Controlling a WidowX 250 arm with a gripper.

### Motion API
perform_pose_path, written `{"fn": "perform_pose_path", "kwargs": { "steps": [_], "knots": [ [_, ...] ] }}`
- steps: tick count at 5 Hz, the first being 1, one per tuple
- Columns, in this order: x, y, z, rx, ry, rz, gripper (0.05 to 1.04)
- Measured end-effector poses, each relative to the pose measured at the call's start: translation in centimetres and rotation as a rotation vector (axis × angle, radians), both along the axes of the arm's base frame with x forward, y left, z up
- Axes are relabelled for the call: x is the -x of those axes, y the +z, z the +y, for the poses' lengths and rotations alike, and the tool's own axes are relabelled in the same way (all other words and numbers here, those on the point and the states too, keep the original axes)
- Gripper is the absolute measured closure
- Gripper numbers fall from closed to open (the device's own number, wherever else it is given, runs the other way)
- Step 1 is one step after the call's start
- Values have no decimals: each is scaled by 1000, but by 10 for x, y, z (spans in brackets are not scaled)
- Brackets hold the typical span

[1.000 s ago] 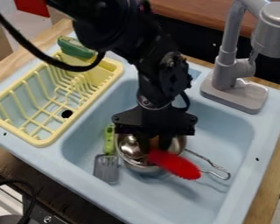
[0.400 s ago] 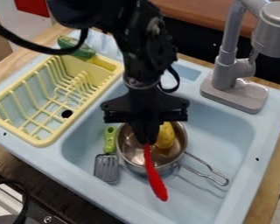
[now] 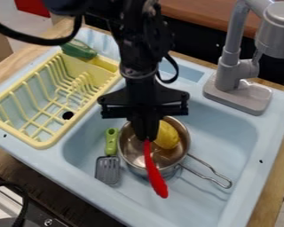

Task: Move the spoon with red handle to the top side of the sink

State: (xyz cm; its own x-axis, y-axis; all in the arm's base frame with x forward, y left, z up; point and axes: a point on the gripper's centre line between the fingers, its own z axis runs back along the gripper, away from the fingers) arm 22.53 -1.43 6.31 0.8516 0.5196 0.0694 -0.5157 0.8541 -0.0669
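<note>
The gripper hangs over the left part of the metal pot, shut on the spoon at the upper end of its red handle. The red spoon handle slants down across the pot's near rim and points toward the front of the sink. The spoon's bowl is hidden behind the gripper. The light blue sink lies beneath them, its top side beyond the arm.
Inside the metal pot lies a yellow object; the pot's wire handle points right. A spatula with green handle is left of it. The yellow dish rack stands left, the grey faucet at the back right.
The gripper has moved left and slightly toward the back with the spoon. The red handle has swung from pointing right to pointing down, and the yellow object in the pot has come into view.
</note>
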Motion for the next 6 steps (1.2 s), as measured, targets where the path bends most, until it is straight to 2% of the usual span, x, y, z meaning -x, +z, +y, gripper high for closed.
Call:
{"fn": "perform_pose_path", "kwargs": {
  "steps": [1, 2, 4, 5, 6],
  "knots": [
    [-2, 15, 7, 45, 5, -3, 1030],
    [-4, 23, 19, 82, 31, -34, 1030],
    [-27, 48, 50, 89, 87, -154, 1030],
    [-43, 49, 57, 116, 152, -159, 1030],
    [-64, 52, 60, 113, 167, -175, 1030]
  ]
}}
